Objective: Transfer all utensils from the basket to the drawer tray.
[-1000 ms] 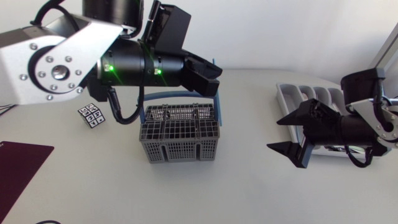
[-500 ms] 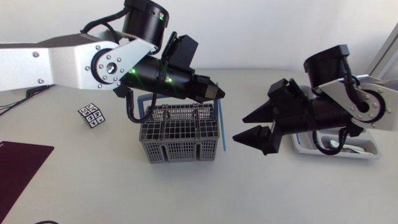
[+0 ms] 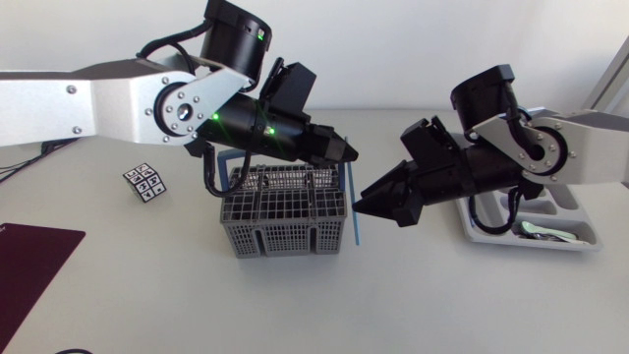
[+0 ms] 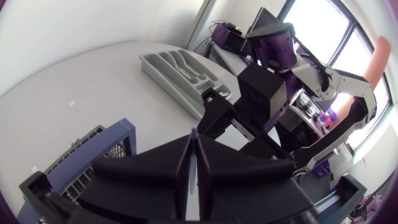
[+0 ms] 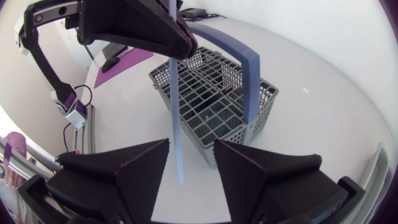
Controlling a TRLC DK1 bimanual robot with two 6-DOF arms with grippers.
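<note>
From above, the left gripper (image 3: 344, 154) pinches a thin blue utensil (image 3: 355, 208) so it hangs just beside the basket (image 3: 283, 211). The right gripper (image 3: 378, 210) is close, I think to carry it to the drawer tray (image 3: 580, 243). In the left wrist view, its fingers (image 4: 165, 171) squeeze the utensil tight. In the right wrist view, its fingers (image 5: 127, 171) stand wide apart around the utensil, not touching.

Marker cube (image 3: 144, 182) — maroon mat (image 3: 29, 261), perhaps

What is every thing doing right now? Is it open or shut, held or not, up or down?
left tool: shut on the blue utensil.
blue utensil: hanging upright, gripped at its top end.
right tool: open, one finger on either side of the blue utensil.
basket handle: standing up.
drawer tray: lying flat, with a silvery thing in it.
</note>
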